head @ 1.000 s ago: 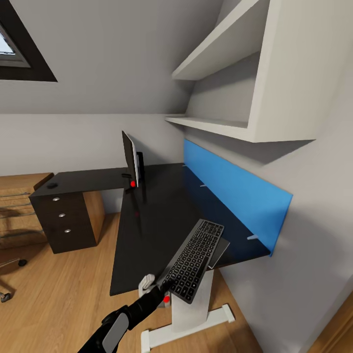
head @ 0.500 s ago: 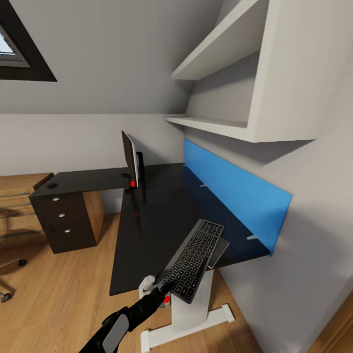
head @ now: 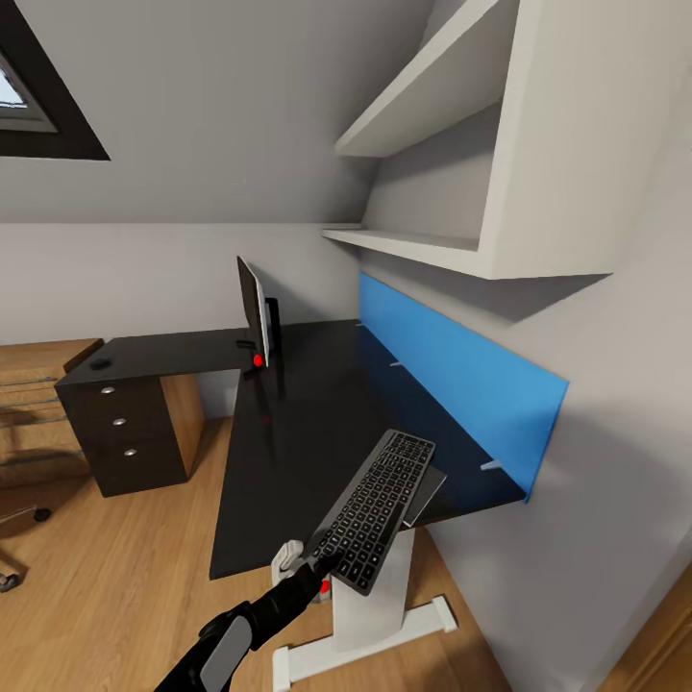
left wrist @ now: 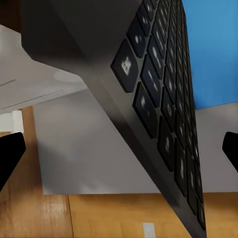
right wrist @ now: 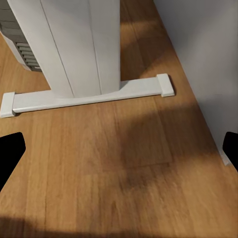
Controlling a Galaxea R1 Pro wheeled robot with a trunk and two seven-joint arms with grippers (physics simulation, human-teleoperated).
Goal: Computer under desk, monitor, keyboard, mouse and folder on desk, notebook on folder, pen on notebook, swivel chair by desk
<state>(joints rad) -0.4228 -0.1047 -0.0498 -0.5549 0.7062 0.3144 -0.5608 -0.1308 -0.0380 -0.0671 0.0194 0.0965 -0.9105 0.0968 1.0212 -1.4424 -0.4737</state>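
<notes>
- The keyboard (head: 376,512) is resting on the near end of the desk (head: 298,432), its near end jutting out between the open jaws of the left gripper (head: 322,560).
- The monitor (head: 254,310) is seen edge-on, upright at the desk's corner.
- The mouse (head: 100,364) is set above the drawers.
- The right gripper (right wrist: 119,148) is held over wooden floor (right wrist: 124,173), its jaws spread.

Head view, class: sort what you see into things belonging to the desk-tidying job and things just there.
Job: keyboard on the desk; monitor; desk; mouse; swivel chair.

Just there: blue wall panel; white shelves; window.
</notes>
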